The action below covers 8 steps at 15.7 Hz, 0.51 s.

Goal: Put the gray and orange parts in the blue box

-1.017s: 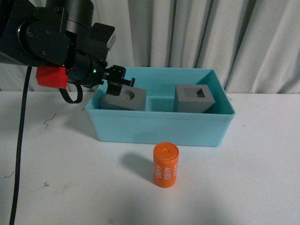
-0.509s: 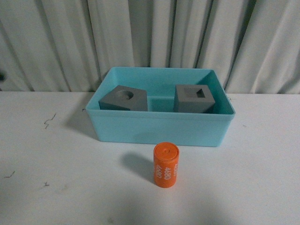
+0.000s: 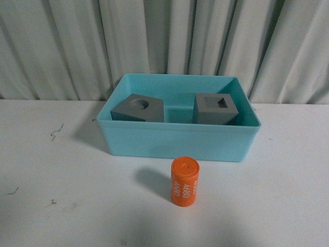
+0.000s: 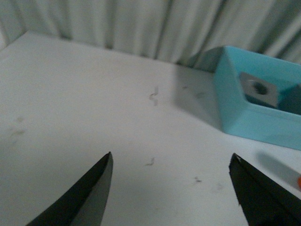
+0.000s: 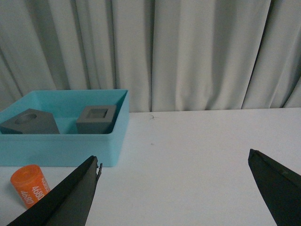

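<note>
We see the round-hole cube (image 3: 138,109) on the left and the square-hole cube (image 3: 216,109) on the right, both inside the blue box (image 3: 180,144). Its front wall hides their bottoms. The orange can (image 3: 184,182) stands on the white table (image 3: 61,206) just in front of the box, outside it. Our left gripper (image 4: 170,155) and right gripper (image 5: 173,155) are spread wide and hold nothing. Only their dark tips show.

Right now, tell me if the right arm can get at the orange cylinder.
Probably yes. The orange cylinder stands alone on open table in front of the blue box, nothing between, and the jaws are open.
</note>
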Motion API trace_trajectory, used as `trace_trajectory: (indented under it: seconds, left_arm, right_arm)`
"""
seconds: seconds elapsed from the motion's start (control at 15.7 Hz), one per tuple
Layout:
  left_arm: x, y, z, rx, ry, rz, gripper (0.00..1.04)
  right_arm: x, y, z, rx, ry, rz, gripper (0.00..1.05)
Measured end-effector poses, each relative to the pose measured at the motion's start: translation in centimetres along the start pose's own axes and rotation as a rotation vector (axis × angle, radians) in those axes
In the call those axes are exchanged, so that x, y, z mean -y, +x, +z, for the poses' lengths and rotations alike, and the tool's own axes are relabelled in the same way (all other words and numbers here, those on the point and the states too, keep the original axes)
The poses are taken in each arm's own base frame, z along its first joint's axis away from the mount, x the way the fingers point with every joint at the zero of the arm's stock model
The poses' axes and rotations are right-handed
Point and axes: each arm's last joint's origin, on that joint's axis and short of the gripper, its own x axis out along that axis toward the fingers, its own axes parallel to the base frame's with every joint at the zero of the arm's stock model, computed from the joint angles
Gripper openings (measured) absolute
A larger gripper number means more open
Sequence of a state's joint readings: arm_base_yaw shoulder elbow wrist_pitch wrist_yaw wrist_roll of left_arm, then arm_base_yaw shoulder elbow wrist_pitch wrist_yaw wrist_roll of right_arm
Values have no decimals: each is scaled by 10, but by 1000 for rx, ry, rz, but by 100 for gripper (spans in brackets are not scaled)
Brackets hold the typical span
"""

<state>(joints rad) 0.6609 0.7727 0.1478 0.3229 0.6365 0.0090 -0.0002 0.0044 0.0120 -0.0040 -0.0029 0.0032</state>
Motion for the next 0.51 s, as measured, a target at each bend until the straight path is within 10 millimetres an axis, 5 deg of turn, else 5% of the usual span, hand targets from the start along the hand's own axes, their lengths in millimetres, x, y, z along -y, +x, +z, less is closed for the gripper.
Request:
trace_trajectory:
  seconds: [0.19,0.32,0.51]
  left_arm:
    - [33,-10,5,238,180,-26,38]
    - [44,-12,-2,228,176,-25,16]
    - [61,-18,-11,251,178,-26,2]
  right_arm:
    - [0,0,0,1,0,-3,98]
    - [0,0,0,2,0,-3,98]
    - [0,0,0,1,0,-3,98]
